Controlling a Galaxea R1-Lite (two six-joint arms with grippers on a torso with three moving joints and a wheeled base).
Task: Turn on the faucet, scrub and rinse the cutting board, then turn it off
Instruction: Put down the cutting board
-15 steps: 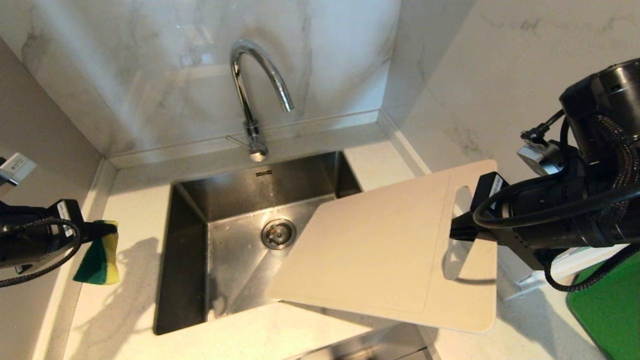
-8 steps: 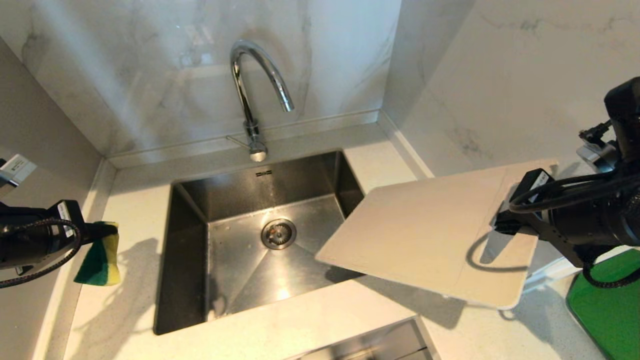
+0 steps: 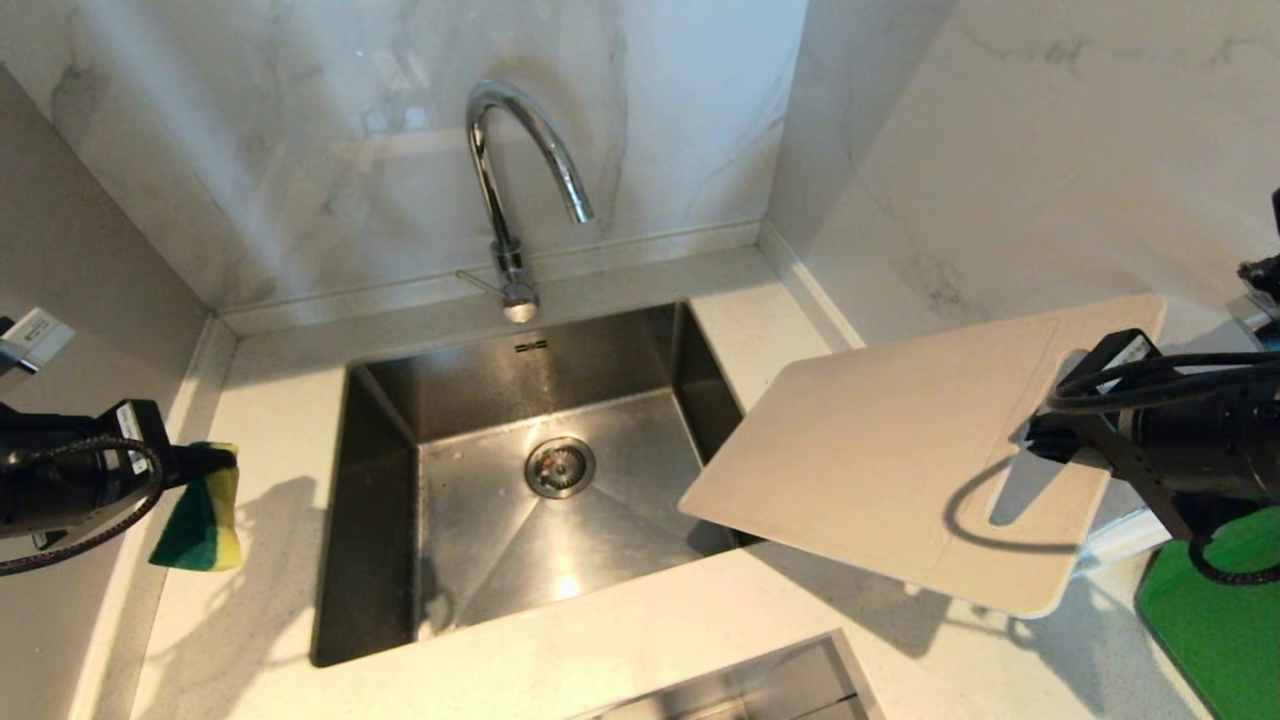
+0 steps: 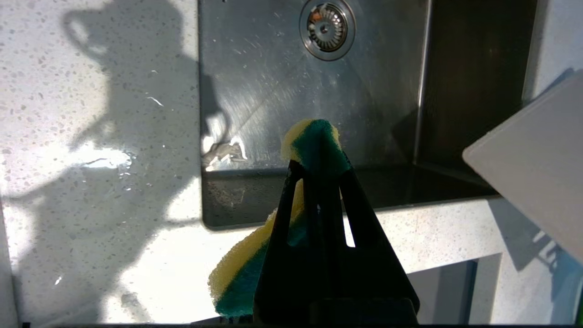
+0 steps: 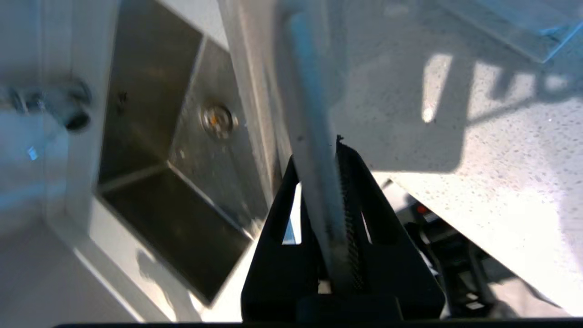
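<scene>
**Board carried clear of the sink**

Since a second ago, we note the large pale beige plastic cutting board [image 3: 900, 460] has swung rightward, from over the basin toward the sink's right rim. We find the right gripper [image 3: 1040, 440] clamped on its handle-slot end, holding it above the counter's right side. We judge the board light, stiff and likely slick; that edge grip looks adequate. The left gripper [image 3: 190, 462] holds the green-and-yellow sponge [image 3: 198, 515] pinched by the counter's left edge. The tall chrome gooseneck faucet [image 3: 520, 170] shows no water.
</scene>
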